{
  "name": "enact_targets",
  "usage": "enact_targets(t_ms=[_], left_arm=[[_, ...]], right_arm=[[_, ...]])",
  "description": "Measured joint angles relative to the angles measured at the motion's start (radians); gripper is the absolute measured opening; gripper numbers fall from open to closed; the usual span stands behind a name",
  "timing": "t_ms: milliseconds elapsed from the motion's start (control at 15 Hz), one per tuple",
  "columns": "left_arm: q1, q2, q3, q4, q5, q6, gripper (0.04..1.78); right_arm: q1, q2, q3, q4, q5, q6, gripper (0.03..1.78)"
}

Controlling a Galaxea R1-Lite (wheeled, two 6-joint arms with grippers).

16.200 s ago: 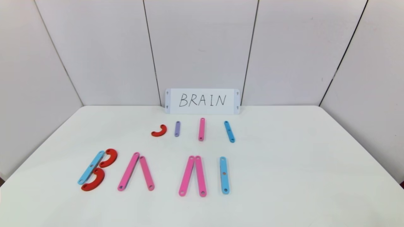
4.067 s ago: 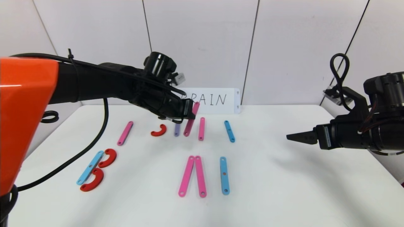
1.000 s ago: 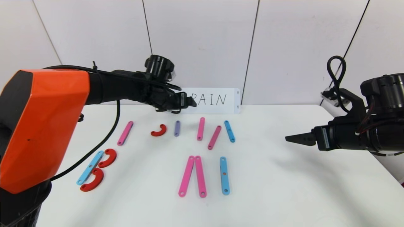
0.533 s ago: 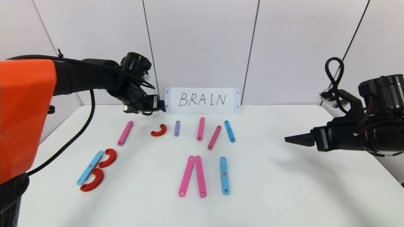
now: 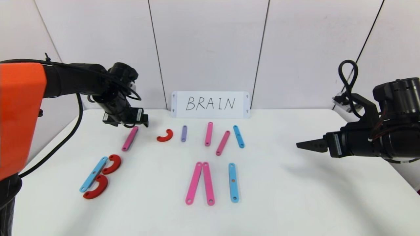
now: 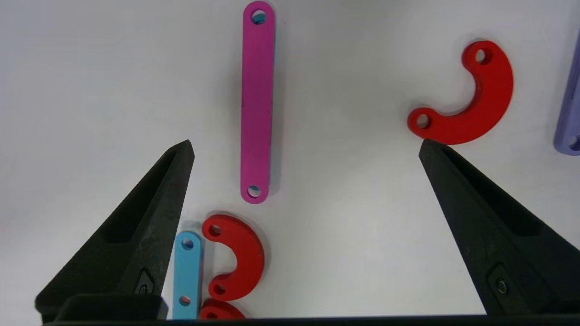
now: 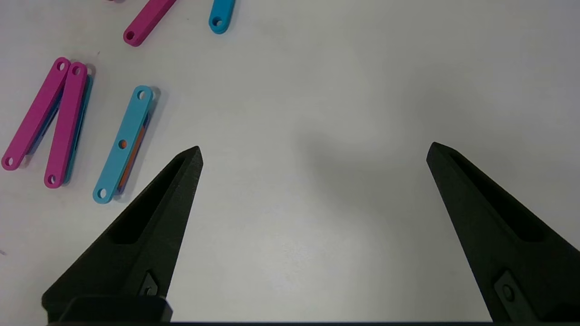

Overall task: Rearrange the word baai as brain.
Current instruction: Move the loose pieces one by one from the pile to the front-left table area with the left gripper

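The letter pieces lie flat on the white table (image 5: 295, 196). At the front left a blue strip (image 5: 93, 174) and two red curves (image 5: 112, 164) form a B. A pink strip pair (image 5: 200, 187) and a blue strip (image 5: 232, 182) lie at the front centre. My left gripper (image 5: 144, 122) hovers open and empty just behind a loose pink strip (image 5: 130, 138). In the left wrist view that pink strip (image 6: 257, 102) lies ahead of the left gripper (image 6: 306, 144), and a red curve (image 6: 471, 102) lies beside one fingertip. My right gripper (image 5: 299, 144) hangs open and empty at the right, over bare table.
A back row holds a red curve (image 5: 165, 135), a purple strip (image 5: 184, 133), a pink strip (image 5: 209, 133), a slanted pink strip (image 5: 223, 143) and a blue strip (image 5: 238, 136). The white card (image 5: 210, 104) reading BRAIN leans on the back wall.
My left gripper has swung left from in front of the card to above the loose pink strip. Two pink strips have moved back from the front left, and the right arm has come into view.
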Motion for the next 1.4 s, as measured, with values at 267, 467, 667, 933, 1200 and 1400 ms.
enact_targets(t_ms=[267, 467, 667, 933, 1200, 1400], left_arm=[[0.088, 0.025, 0.016, -0.001, -0.074, 0.037, 1.74], [0.125, 0.067, 0.018, -0.004, -0.083, 0.038, 1.74], [0.132, 0.104, 0.012, -0.032, -0.094, 0.042, 1.74], [0.132, 0.139, 0.004, -0.048, -0.147, 0.051, 1.67], [0.13, 0.149, 0.003, -0.049, -0.155, 0.05, 1.23], [0.127, 0.154, 0.001, -0.051, -0.154, 0.051, 0.67]], right_arm=[[0.001, 0.0, 0.001, 0.0, 0.0, 0.0, 1.74], [0.002, 0.002, 0.001, 0.0, 0.0, 0.0, 1.74], [0.002, 0.005, 0.001, 0.0, 0.0, -0.002, 1.74], [0.001, 0.008, 0.001, 0.0, 0.0, -0.002, 1.74], [0.001, 0.011, 0.001, 0.0, 0.0, -0.002, 1.74], [0.002, 0.011, 0.001, 0.0, 0.0, -0.003, 1.74]])
